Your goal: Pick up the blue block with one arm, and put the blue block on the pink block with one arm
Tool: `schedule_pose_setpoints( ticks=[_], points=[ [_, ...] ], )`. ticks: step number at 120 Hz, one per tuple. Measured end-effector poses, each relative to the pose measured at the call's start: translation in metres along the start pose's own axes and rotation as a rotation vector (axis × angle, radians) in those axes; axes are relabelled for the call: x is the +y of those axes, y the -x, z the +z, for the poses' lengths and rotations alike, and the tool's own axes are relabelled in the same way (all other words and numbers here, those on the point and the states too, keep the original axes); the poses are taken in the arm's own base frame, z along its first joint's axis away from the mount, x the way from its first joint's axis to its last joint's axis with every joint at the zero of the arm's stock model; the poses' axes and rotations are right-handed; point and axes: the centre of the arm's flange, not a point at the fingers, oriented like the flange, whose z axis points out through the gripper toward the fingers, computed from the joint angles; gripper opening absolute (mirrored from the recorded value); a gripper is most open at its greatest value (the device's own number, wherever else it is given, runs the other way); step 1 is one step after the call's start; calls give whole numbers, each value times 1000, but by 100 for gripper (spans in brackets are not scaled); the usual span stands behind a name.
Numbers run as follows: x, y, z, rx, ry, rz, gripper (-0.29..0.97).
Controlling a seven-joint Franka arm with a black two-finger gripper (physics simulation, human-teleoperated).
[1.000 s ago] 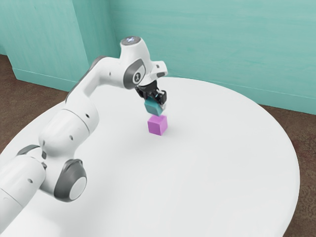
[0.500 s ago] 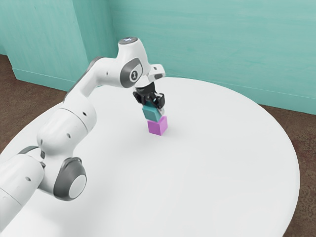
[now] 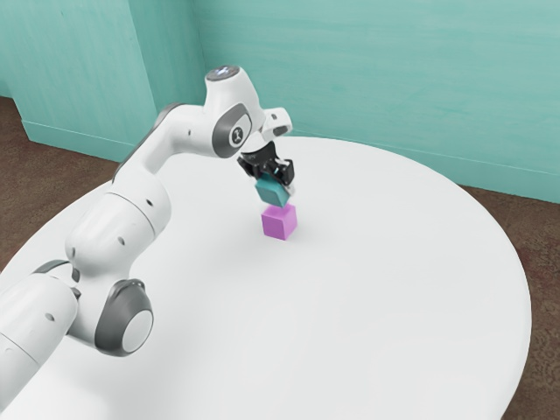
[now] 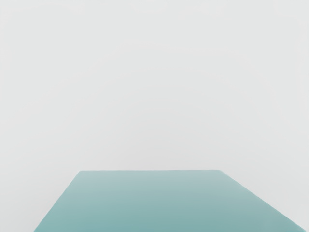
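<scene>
In the exterior view, the round white bench [image 3: 394, 306] fills the foreground, and the white Franka arm [image 3: 122, 227] rises over it from the exterior view's lower left, bending toward the middle of the bench. Past the arm's elbow, the pink block [image 3: 280, 221] sits flat on the bench, well away from every edge. Directly above it is the blue block [image 3: 272, 191], teal in shade and a little tilted. Its lower edge comes right down to the pink block's top face, though I cannot say for sure whether the two touch or a thin gap remains. The black gripper [image 3: 274, 182] points down from the hand and clasps the blue block, with a finger pressed on each of two opposite sides. In the wrist view, the blue block [image 4: 174, 203] shows as a blurred teal face just under the hand, with the bench [image 4: 154, 72] beyond it. Farthest back stand the teal wall [image 3: 394, 70] and a strip of brown floor [image 3: 52, 149].
</scene>
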Motion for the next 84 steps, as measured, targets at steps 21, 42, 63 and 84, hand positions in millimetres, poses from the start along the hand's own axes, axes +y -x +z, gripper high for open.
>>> schedule_pose_setpoints(
  ticks=[21,42,63,84],
  points=[
    [-3,0,5,12,34,-7,43],
    [-3,0,6,16,45,-4,55],
    [1,0,6,15,54,3,61],
    [0,1,6,3,57,5,64]
  ],
)
